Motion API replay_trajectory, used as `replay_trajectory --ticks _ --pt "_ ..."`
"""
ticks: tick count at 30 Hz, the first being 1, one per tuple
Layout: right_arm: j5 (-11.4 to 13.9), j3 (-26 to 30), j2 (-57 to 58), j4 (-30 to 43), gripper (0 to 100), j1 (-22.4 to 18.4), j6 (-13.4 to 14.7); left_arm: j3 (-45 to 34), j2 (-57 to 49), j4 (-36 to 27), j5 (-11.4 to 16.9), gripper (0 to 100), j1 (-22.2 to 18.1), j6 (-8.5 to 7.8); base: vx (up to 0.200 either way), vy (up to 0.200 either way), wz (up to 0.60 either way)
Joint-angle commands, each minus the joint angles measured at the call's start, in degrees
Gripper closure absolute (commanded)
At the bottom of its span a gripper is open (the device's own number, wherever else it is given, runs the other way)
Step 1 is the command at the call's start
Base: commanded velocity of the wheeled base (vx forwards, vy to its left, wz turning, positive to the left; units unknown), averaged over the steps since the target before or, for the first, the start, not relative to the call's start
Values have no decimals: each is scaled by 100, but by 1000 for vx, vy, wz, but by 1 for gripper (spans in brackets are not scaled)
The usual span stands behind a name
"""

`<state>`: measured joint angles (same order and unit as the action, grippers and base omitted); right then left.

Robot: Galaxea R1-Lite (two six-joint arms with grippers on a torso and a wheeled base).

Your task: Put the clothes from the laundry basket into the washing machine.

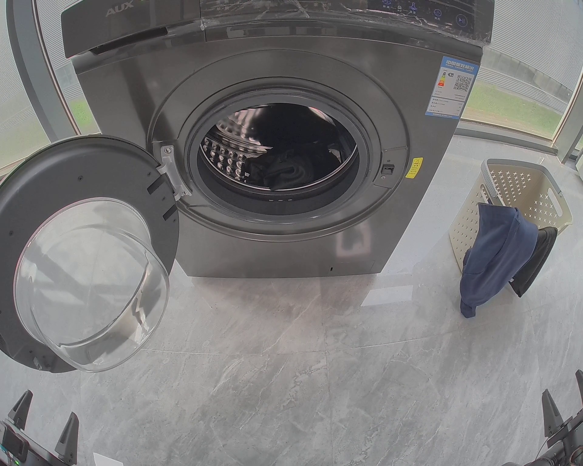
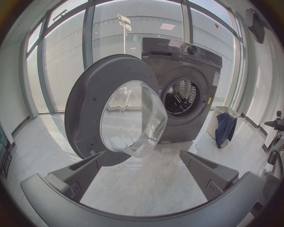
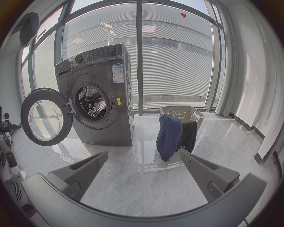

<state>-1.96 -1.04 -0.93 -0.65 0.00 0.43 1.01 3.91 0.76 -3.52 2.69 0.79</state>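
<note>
We see a blue garment (image 1: 495, 258) and a black garment (image 1: 535, 261) draped over the front rim of the basket (image 1: 522, 179), on the floor (image 1: 316, 376) right of the washer (image 1: 291, 60). A dark cloth (image 1: 285, 171) lies in its drum. The door (image 1: 79, 176) hangs wide open on the left. Our left gripper (image 2: 143, 154) and right gripper (image 3: 144, 153) sit low, fingers spread, empty.

I spot a logo (image 1: 119, 10), a blue-edged label (image 1: 451, 88) and a small yellow sticker (image 1: 414, 168) on the washing machine (image 1: 273, 255) front.
</note>
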Motion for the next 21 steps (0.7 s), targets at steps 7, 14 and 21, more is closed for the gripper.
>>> replay_trajectory --ticks 7,14,21 --pt "-23 77 84 109 0 44 -60 -101 -383 -76 264 0 -278 -88 0 0 0" --pt "38 86 93 73 0 53 -25 -101 -374 -76 291 0 -261 -35 0 -29 0" --pt "38 86 93 73 0 53 -34 -101 -365 -76 308 0 -261 -53 0 -200 0"
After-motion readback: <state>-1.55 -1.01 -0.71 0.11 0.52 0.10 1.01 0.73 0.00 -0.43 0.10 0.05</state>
